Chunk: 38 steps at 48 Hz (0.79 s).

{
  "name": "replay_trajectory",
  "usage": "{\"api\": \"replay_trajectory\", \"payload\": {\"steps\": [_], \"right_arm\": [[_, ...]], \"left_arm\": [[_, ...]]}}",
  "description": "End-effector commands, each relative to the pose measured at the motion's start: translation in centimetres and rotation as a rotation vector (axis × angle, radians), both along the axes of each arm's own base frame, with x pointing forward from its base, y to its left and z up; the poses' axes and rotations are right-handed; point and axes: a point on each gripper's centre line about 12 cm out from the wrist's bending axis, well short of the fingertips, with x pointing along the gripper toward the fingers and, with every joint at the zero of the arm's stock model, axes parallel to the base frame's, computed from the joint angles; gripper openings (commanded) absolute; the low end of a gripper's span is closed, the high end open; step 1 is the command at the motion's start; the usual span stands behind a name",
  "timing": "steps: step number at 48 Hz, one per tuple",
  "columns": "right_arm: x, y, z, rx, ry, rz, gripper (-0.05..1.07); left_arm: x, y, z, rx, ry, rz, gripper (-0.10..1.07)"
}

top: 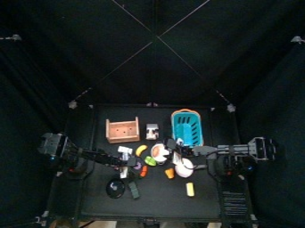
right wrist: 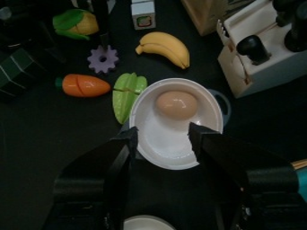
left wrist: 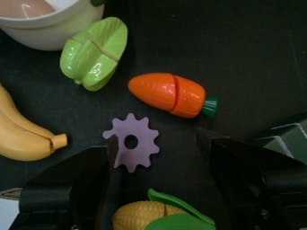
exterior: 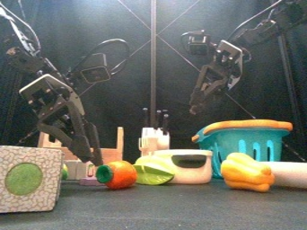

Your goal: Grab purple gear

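The purple gear (left wrist: 132,142) lies flat on the black table between a toy carrot (left wrist: 171,93), a banana (left wrist: 24,135) and a green split vegetable (left wrist: 93,52). My left gripper (left wrist: 162,180) hangs low just over it, jaws open and empty, one on each side a little short of the gear. The gear also shows in the right wrist view (right wrist: 103,59), beyond the carrot (right wrist: 86,85). My right gripper (right wrist: 168,166) is open and empty, raised above a white bowl (right wrist: 180,148) that holds a tan ball. The gear is visible in the front view.
Corn (left wrist: 150,216) lies close to the left jaws. In the front view a patterned cube (exterior: 27,178), the carrot (exterior: 117,173) and a yellow pepper (exterior: 246,172) stand along the front, with a teal basket behind the pepper. A wooden box (top: 123,130) sits at the back.
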Motion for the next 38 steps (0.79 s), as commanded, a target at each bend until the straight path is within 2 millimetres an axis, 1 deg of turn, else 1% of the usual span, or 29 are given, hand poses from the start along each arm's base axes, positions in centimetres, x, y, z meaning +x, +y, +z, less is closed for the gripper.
{"api": "replay_trajectory", "payload": {"steps": [1, 7, 18, 38], "right_arm": [[0.1, 0.0, 0.6, -0.002, -0.023, 0.001, 0.84], [0.1, 0.1, 0.4, 0.001, -0.017, 0.002, 0.84], [0.1, 0.2, 0.0, 0.001, -0.003, 0.006, 0.84], [0.3, 0.2, -0.6, 0.001, 0.016, 0.008, 0.84]], "left_arm": [[0.7, 0.8, 0.4, -0.001, -0.009, 0.026, 1.00], [0.9, 1.3, 0.3, 0.004, -0.008, 0.035, 1.00], [1.2, 1.3, 0.3, 0.038, -0.011, -0.007, 1.00], [2.2, 1.8, -1.0, 0.052, 0.088, -0.008, 1.00]]}}
